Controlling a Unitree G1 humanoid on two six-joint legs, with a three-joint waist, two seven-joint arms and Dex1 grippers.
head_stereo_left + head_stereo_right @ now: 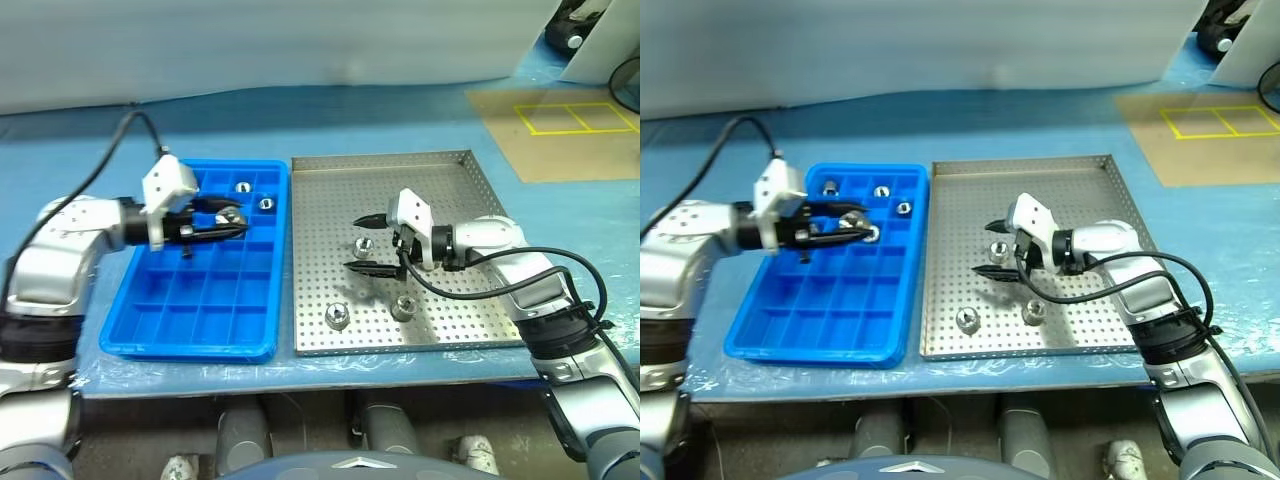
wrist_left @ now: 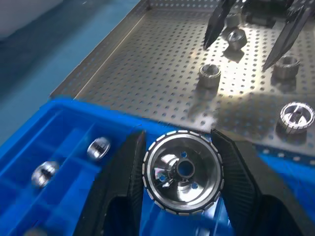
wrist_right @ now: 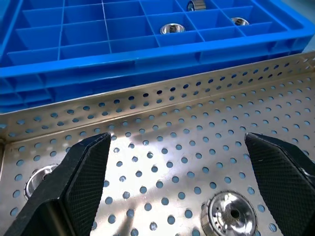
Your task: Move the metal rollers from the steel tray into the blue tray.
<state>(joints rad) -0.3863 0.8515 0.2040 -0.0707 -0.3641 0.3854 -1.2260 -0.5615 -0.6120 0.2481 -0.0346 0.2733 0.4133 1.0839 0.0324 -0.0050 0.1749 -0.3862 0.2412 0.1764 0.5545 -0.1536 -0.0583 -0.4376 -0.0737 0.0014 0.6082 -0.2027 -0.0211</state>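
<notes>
Steel perforated tray [image 1: 440,190] is carrying shiny rollers [image 1: 338,316]; left gripper [image 1: 232,220] is clamping one over blue gridded tray [image 1: 160,318]; right gripper [image 1: 362,243] is gaping level.

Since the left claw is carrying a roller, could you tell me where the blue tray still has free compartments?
The blue tray is bare across its near rows, from the front rim up to the left claw. The far rows are crowded: at least four metal rollers sit there already.

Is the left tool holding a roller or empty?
Holding one: the left tool is shut on a roller, fingers against its rim.
</notes>
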